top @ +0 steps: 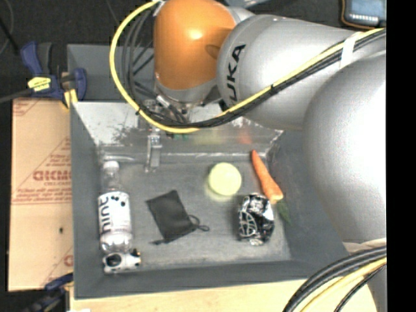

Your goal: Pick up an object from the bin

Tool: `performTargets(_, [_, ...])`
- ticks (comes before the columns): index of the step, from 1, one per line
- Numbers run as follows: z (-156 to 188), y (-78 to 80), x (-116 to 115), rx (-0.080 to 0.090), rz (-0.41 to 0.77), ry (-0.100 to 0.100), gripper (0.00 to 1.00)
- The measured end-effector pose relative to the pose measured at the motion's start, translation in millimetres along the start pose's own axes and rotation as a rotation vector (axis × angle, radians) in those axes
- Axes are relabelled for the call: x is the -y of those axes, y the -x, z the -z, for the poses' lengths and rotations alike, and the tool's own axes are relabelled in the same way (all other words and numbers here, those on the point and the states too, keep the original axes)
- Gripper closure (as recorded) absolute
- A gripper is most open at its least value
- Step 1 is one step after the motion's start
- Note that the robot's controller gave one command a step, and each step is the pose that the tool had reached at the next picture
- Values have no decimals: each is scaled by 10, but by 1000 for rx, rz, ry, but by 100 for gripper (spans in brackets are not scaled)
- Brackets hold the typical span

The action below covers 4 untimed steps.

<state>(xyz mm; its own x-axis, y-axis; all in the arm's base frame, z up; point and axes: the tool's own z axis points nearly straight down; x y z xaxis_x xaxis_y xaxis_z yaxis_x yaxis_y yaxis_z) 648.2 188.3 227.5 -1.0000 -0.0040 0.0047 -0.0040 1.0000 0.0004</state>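
Honestly, I could not tell whether the tool (153,149) was released or clenched; it hung by the far wall of the bin (208,249), over bare floor. Nearest lay the clear bottle (114,216) and the black pouch (170,216); I judged it best to centre over one before descending.

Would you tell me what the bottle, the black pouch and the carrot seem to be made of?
Bottle: clear glossy plastic, seemingly; see-through with bright highlights.
Black pouch: likely matte fabric; it lies limp and creased, with a cord.
Carrot: perhaps smooth plastic; uniform orange.
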Motion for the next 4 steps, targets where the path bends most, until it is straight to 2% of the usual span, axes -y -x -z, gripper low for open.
performTargets(1, [59,16,10,9,-3,1,0])
performTargets(2, [-326,-152,116,10,124,0,0])
performTargets(3, [-619,-669,469,12,356,0,0])
performTargets(4, [-862,-760,511,11,455,-2,0])
